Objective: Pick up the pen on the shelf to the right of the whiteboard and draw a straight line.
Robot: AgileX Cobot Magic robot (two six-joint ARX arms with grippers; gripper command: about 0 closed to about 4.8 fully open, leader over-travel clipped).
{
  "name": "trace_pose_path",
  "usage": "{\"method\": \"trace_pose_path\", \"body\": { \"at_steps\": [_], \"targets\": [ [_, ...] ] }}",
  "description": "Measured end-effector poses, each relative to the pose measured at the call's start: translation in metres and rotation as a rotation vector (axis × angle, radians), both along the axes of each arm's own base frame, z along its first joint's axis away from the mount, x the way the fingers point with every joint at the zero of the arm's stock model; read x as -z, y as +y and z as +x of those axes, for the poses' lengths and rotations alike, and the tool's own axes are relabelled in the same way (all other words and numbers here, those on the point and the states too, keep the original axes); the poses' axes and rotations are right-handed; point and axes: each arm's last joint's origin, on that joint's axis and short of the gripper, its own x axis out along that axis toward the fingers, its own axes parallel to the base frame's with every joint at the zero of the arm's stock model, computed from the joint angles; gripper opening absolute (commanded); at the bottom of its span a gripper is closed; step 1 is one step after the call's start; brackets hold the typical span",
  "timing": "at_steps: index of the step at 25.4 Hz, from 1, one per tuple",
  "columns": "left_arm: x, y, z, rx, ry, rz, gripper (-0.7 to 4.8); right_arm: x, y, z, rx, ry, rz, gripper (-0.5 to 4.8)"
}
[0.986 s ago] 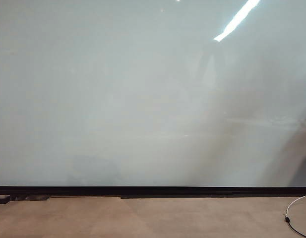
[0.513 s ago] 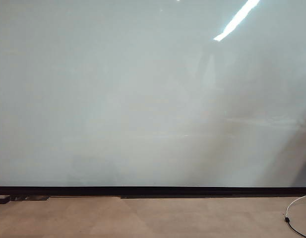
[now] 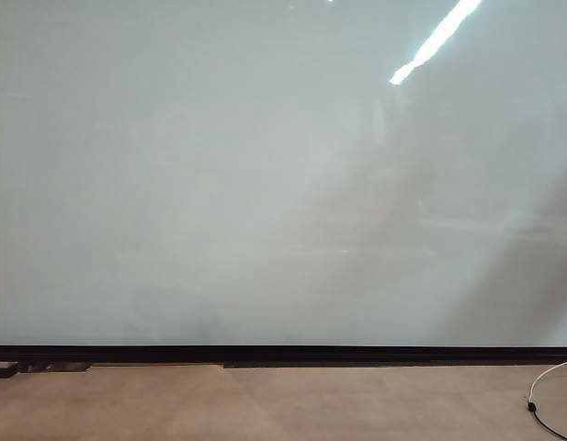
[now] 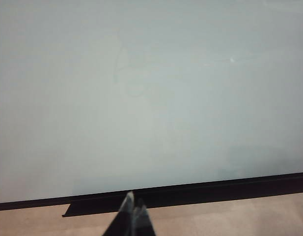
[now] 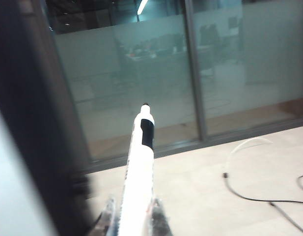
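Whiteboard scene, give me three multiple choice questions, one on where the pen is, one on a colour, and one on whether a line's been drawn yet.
1. Where is the pen?
A. Between the right gripper's fingers
B. Lying on the floor
C. In the left gripper

2. What colour is the strip along the bottom edge of the whiteboard?
A. Red
B. Black
C. Blue

3. What state is the whiteboard's surface in, seen from the exterior view?
A. Covered in writing
B. Crossed by a bold black line
C. No marker line on it yet

Answers:
1. A, the right wrist view shows the white barrel standing out from between the fingers.
2. B, a dark band runs under the board.
3. C, only glare and reflections show.
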Motion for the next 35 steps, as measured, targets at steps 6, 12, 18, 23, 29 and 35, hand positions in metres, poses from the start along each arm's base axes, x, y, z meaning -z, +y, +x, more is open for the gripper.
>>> {"method": "trace_pose_path", "body": {
  "at_steps": [6, 12, 18, 23, 29, 35],
  "targets": [
    [0.000, 0.000, 0.000, 0.000, 0.000, 0.000, -0.05, -0.013, 0.046, -0.059, 0.065, -0.048, -0.038, -0.05],
    [0.000, 0.000, 0.000, 0.000, 0.000, 0.000, -0.05, -0.032, 0.079, -0.100, 0.076, -0.084, -0.031, -0.05],
    [0.000, 0.000, 0.000, 0.000, 0.000, 0.000, -0.05, -0.025, 0.121, -0.124, -0.124, 0.075, -0.090, -0.05],
    [0.000, 0.000, 0.000, 0.000, 0.000, 0.000, -0.05, -0.010, 0.142, -0.112, -0.320, 0.220, -0.105, -0.05],
    [0.000, 0.000, 0.000, 0.000, 0.000, 0.000, -0.05, 0.005, 0.176, -0.084, -0.596, 0.281, -0.168, -0.05],
    [0.000, 0.000, 0.000, 0.000, 0.000, 0.000, -0.05, 0.009, 0.205, -0.041, -0.773, 0.275, -0.191, -0.05]
  ]
}}
